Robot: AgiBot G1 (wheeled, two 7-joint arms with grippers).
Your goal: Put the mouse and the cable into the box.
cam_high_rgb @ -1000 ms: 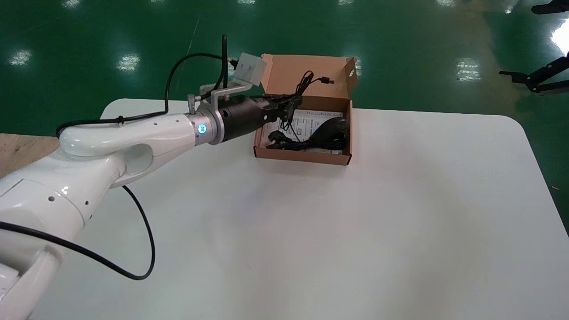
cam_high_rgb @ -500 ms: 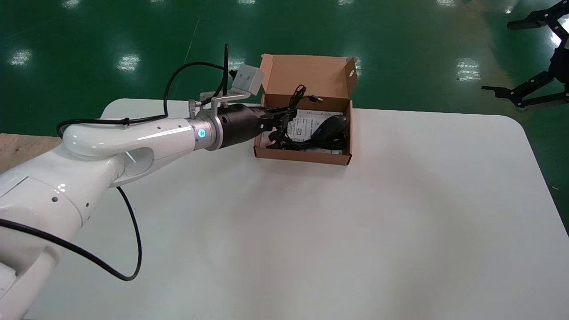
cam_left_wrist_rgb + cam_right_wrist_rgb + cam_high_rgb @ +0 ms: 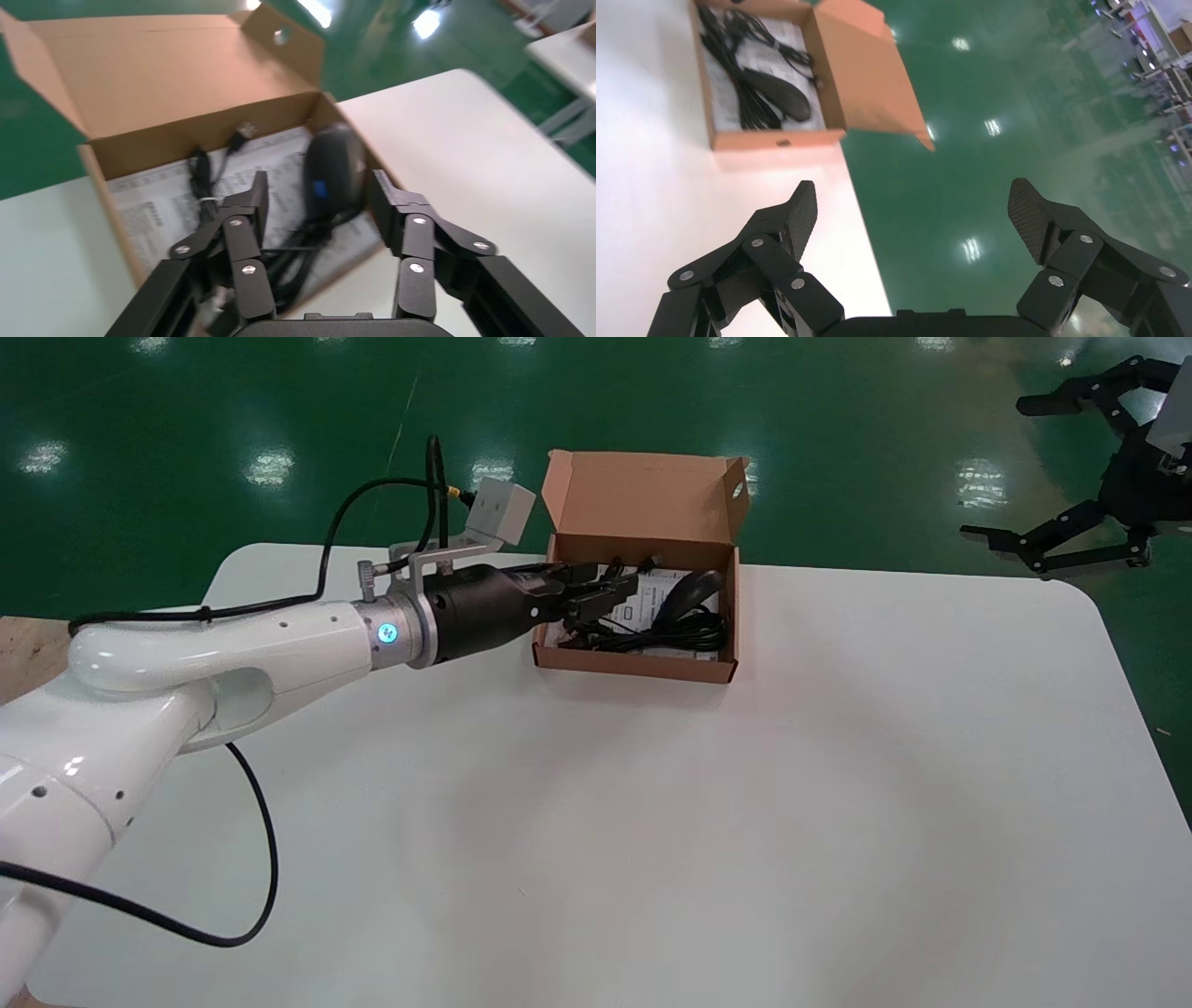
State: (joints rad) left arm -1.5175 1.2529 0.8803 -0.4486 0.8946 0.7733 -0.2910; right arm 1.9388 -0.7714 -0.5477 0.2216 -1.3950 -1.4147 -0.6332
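Both spread, left hand (image 3: pixel 318 186) over box (image 3: pixel 140 70), cable (image 3: pixel 203 175) beneath, mouse (image 3: pixel 330 165) beyond, right hand (image 3: pixel 912 196) aside

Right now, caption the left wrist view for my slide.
Open left claw poised over the cardboard box, mouse and cable lying inside on a printed sheet.

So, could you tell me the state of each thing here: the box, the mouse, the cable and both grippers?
box: open, lid flap standing up.
mouse: inside the box, lying on the printed sheet.
cable: inside the box, loosely bundled beside the mouse.
left gripper: open, over the box, holding nothing.
right gripper: open, raised in the air at the far right, holding nothing.
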